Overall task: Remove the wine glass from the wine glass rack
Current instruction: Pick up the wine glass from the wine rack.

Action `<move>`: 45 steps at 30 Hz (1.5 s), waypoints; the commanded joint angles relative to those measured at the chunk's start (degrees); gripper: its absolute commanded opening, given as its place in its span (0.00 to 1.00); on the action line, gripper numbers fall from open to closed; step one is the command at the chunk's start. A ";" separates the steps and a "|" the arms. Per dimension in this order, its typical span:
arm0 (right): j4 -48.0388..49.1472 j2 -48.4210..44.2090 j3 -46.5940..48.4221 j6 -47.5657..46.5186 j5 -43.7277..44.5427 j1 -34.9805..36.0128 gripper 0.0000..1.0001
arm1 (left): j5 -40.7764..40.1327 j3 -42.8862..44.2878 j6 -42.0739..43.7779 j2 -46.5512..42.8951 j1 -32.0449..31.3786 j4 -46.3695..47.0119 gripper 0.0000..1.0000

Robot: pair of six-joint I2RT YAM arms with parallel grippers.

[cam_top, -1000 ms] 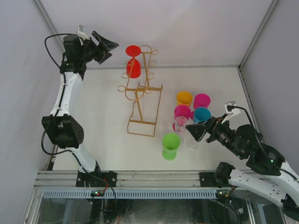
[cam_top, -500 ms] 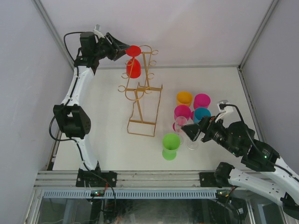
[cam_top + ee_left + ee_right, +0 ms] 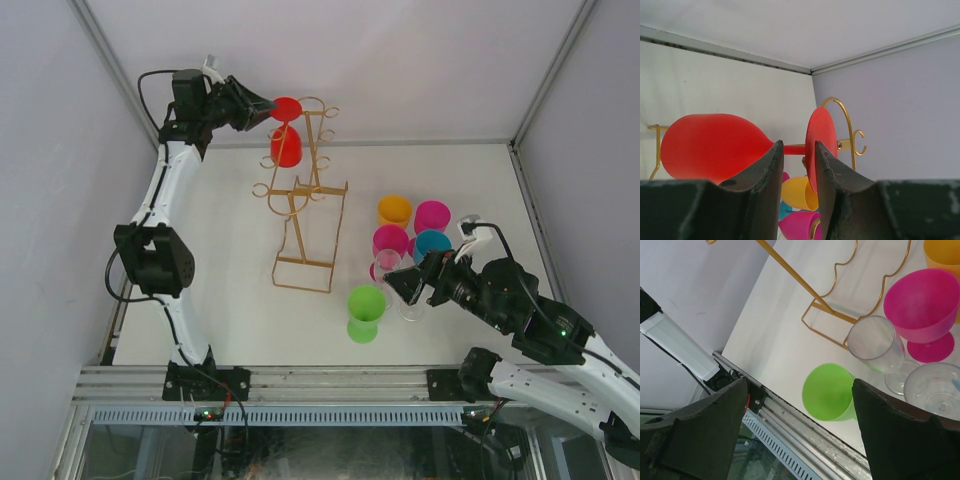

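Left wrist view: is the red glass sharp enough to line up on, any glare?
Left wrist: even light, no glare; red wine glass crisp, the near fingers dark and slightly soft. Top external: sharp, but the glass is small there.

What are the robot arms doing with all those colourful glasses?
The left gripper is up at the gold rack, its fingers right by the stem of the red glass hanging there. I can't tell whether it grips the glass yet, and the glass is not off the rack. The right gripper hangs open over the green glass and others on the table, holding nothing.
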 commanded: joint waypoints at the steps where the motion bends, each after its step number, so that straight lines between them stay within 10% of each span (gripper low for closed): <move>1: 0.53 0.22 0.27 0.97 -0.81 -0.31 0.85 | -0.36 1.58 2.19 -2.61 0.03 -0.42 0.34; 18: -0.37 0.21 0.23 2.27 -1.26 -0.33 0.87 | -3.44 1.78 1.30 -4.69 0.07 -1.02 0.01; 45: -1.81 -1.22 0.24 2.84 -0.49 -0.40 0.89 | -3.49 -3.62 -13.45 -6.12 1.43 10.62 0.00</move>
